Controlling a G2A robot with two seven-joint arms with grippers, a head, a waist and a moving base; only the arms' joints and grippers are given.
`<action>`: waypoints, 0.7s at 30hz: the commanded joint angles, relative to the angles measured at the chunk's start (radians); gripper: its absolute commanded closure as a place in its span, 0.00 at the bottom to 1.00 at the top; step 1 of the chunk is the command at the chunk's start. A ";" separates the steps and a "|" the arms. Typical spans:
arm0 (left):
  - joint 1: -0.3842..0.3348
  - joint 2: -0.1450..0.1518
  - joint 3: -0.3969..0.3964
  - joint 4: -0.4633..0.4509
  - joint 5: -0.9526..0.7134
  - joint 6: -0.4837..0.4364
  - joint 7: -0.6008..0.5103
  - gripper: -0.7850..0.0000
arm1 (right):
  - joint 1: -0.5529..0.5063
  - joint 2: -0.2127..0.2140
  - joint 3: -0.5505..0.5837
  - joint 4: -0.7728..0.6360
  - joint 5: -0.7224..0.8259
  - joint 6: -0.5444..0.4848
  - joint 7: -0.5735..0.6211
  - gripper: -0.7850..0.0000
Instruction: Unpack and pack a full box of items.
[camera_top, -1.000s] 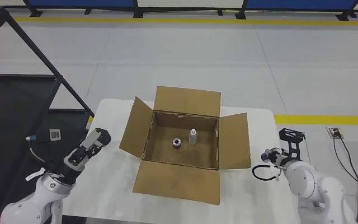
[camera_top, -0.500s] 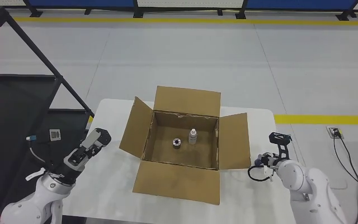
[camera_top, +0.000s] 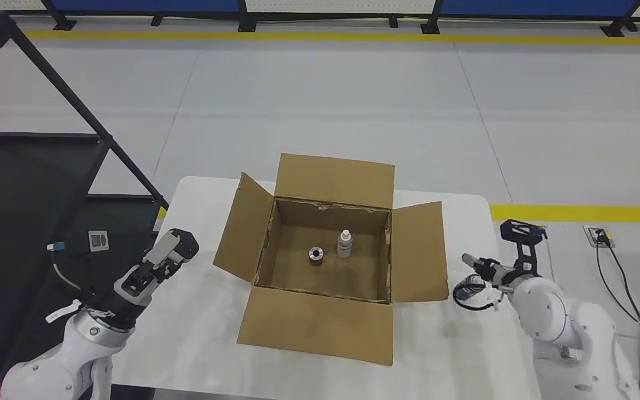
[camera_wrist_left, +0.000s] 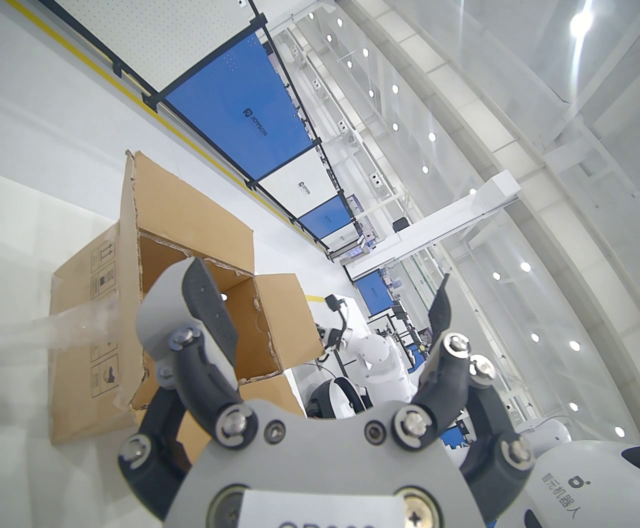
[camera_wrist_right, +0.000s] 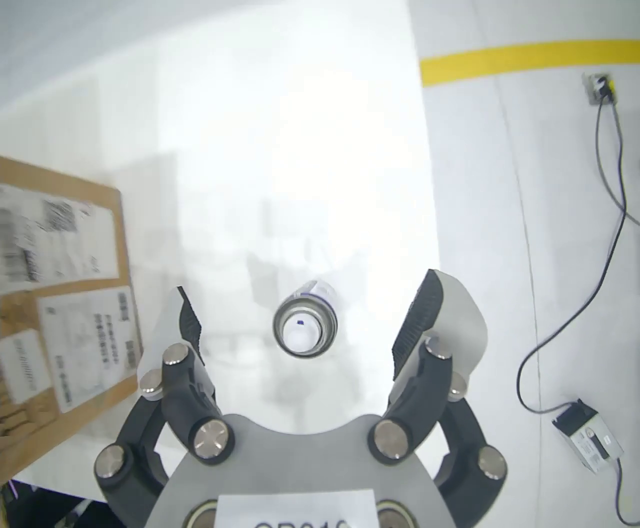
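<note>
A: Which step?
B: Unpacking, probably: the right pincer (camera_wrist_right: 307, 300) is hovering wide above a bottle (camera_wrist_right: 305, 334) standing on the worktop (camera_wrist_right: 300, 150) beside the box (camera_top: 320, 325); the left pincer (camera_wrist_left: 320, 280) is sitting wide. Next, reaching inside the box.

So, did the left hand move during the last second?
No. In the top view the left hand stays at the same place, just beside the left flap of the cardboard box.

Down into box (camera_top: 335, 181) unobstructed, 4 flaps splayed outward; on its floor, bottle (camera_top: 344, 242) and small roll (camera_top: 315, 256) side by side toward the back wall. Right of right flap (camera_top: 420, 252), narrow table (camera_top: 468, 230) strip taken by 1 upright vial (camera_wrist_right: 304, 330) between right gripper's (camera_wrist_right: 306, 295) spread fingers.
</note>
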 joint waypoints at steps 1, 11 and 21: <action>0.000 0.000 0.000 0.000 0.000 0.000 0.000 0.00 | -0.039 0.000 0.015 -0.166 -0.019 0.021 -0.028 0.00; 0.007 0.004 -0.018 0.008 0.034 0.055 0.101 0.00 | 0.151 -0.017 -0.332 -0.233 0.010 -0.162 0.045 0.00; -0.234 0.055 -0.250 0.289 -0.024 0.123 -0.055 0.00 | 0.578 -0.130 -0.762 0.447 0.187 -0.161 0.029 0.00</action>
